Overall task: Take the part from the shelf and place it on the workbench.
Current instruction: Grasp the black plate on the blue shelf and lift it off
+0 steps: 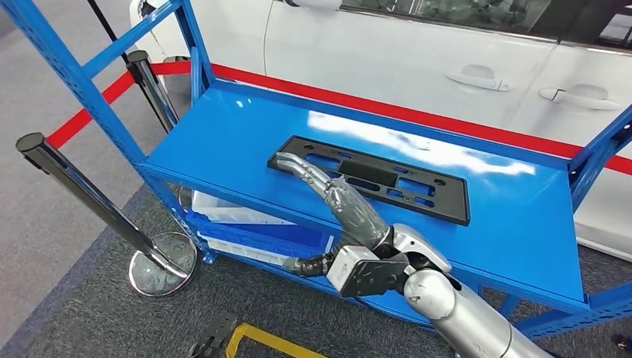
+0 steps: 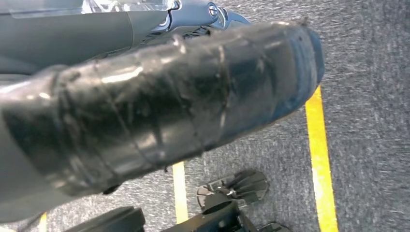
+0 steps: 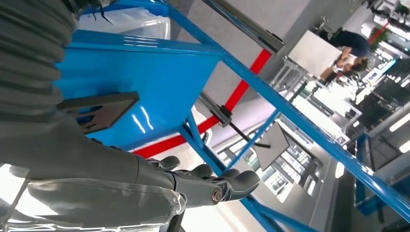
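On the blue shelf (image 1: 223,142) top lies the black part (image 1: 376,179), flat, near centre. Right hand (image 1: 328,198) reaches in, fingers together and outstretched, tips at its left end, nothing held. Best slide under that edge before closing. Left hand (image 2: 159,116): over the carpet, empty.

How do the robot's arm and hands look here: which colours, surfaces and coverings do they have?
The right arm is a smooth silver tube ending in a black wrist block with a white panel. The right hand is grey, with dark fingers wrapped in clear, glossy tape. The left hand is dark and shiny, bound in the same wrinkled tape.
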{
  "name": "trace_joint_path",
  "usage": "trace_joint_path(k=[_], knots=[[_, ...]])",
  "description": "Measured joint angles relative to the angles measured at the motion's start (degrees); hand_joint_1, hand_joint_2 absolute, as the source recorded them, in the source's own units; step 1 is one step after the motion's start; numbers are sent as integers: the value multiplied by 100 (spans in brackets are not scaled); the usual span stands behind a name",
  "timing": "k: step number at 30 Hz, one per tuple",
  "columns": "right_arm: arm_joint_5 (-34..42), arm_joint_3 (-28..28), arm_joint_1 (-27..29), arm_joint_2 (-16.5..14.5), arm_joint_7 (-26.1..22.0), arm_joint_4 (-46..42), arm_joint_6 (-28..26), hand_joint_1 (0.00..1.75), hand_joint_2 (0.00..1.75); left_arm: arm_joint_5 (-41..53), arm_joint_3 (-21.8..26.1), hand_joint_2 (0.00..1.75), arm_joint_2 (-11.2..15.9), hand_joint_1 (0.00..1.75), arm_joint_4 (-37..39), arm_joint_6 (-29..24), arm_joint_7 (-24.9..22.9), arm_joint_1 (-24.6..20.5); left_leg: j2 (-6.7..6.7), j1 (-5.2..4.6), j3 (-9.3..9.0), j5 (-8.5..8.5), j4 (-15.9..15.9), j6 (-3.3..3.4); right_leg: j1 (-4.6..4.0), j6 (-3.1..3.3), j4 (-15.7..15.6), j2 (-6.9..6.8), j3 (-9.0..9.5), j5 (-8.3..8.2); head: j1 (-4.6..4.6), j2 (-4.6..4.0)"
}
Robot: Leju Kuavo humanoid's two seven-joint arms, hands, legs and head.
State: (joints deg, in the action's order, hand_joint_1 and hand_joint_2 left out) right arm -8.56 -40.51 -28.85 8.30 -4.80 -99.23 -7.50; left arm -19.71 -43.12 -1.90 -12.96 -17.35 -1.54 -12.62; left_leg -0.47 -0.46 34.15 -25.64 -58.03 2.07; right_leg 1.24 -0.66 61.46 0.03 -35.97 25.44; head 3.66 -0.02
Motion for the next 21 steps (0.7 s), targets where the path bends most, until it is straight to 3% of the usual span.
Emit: trace_joint_path(k=[2,5,8,10,11,12,13,15,16,19,21], knots=[[-28,-88,-113,-88,-14,197,14,0,175,11,-40,0,-7,0,0,9,-16,-22,-4,-9,56,-23,-65,-55,-30,76,-62,18,16,23,2,-1],[-41,-181,-220,-192,-20,433,26,0,175,19,-59,0,-10,0,0,18,-30,-28,1,7,113,-110,-179,-133,-5,173,-90,15,19,-4,26,1],[-91,-298,-362,-305,-6,683,89,0,175,29,-101,0,-16,0,0,30,-46,-40,12,54,538,-557,-1058,-243,17,221,-109,4,13,-18,78,-1],[-204,-404,-439,-379,27,920,123,0,175,36,-151,0,-23,0,0,39,-62,-39,12,85,810,-693,-1572,-278,15,225,-108,3,5,-18,77,-1],[-289,-461,-472,-421,50,1055,130,0,175,39,-171,0,-27,0,0,43,-68,-39,13,93,813,-610,-1547,-282,15,225,-107,4,5,-18,76,0],[-387,-520,-511,-471,72,1192,126,0,175,43,-186,0,-29,0,0,47,-74,-44,13,99,707,-435,-1304,-275,16,224,-107,8,9,-17,77,0],[-489,-578,-566,-531,93,1330,112,0,175,46,-194,0,-31,0,0,51,-79,-54,13,101,519,-221,-902,-260,17,222,-108,12,15,-16,77,0],[-701,-689,-711,-663,146,1644,47,0,175,58,-209,0,-37,0,0,68,-92,-97,7,79,189,24,-206,-213,11,190,-122,20,17,-23,76,-1],[-808,-744,-789,-736,183,1828,-3,0,175,64,-222,0,-43,0,0,77,-98,-120,2,62,113,55,-36,-187,9,162,-135,21,16,-31,75,-1],[-1102,-868,-979,-953,285,2428,-198,0,175,87,-277,0,-63,0,-1,97,-128,-148,-6,51,84,81,56,-107,10,54,-183,12,25,-50,71,0],[-1266,-913,-1148,-1083,326,2844,-339,0,175,109,-305,0,-73,0,-2,114,-154,-163,4,75,44,134,142,-39,-13,18,22,-3,-71,92,61,0]])
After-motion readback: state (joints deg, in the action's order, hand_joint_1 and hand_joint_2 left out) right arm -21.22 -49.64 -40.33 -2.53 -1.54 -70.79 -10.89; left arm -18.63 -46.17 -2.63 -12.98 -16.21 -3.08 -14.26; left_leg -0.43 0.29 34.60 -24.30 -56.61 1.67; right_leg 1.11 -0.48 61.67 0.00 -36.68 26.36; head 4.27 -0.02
